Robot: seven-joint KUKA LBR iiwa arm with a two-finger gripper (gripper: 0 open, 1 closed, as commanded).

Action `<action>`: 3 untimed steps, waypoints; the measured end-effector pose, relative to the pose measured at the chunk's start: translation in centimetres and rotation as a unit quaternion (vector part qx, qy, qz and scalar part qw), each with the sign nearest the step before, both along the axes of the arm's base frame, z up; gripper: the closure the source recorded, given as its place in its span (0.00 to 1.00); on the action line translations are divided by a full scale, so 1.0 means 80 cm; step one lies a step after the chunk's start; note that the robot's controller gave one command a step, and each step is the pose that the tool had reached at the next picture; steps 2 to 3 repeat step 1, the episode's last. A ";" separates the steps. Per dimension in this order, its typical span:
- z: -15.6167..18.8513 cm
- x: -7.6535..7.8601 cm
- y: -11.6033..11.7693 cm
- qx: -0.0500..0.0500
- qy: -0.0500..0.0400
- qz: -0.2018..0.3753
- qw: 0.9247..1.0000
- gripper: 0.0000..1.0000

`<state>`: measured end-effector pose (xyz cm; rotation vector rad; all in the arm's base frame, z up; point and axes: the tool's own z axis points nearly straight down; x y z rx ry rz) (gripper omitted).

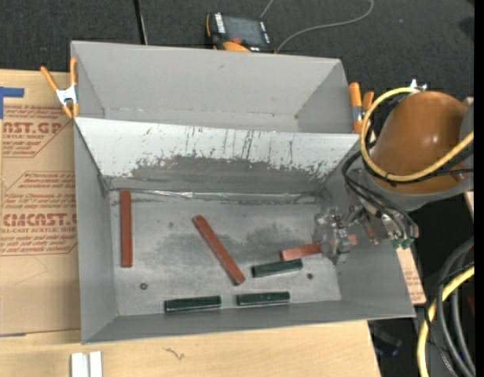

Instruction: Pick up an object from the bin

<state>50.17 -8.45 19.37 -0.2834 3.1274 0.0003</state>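
Note:
My gripper (334, 236) is low over the right side of the bin floor, close to the right wall. A red-brown bar (299, 252) runs beneath the gripper's tip, its right end showing just past it. I cannot tell whether the two touch. A short dark green bar (276, 269) lies just below that red piece. Another red-brown bar (218, 249) lies diagonally in the middle of the floor.
Along the left wall a long red-brown bar (126, 228) lies lengthwise. Two dark green bars (192, 305) (262, 298) lie end to end by the front wall. The arm's orange cover and cables hang over the bin's right rim.

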 end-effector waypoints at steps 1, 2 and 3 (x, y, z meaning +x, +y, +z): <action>0.085 -0.001 0.004 -0.001 -0.003 0.177 0.984 1.00; 0.085 -0.001 0.004 -0.001 -0.003 0.177 0.984 1.00; 0.085 -0.001 0.004 -0.001 -0.003 0.177 0.984 1.00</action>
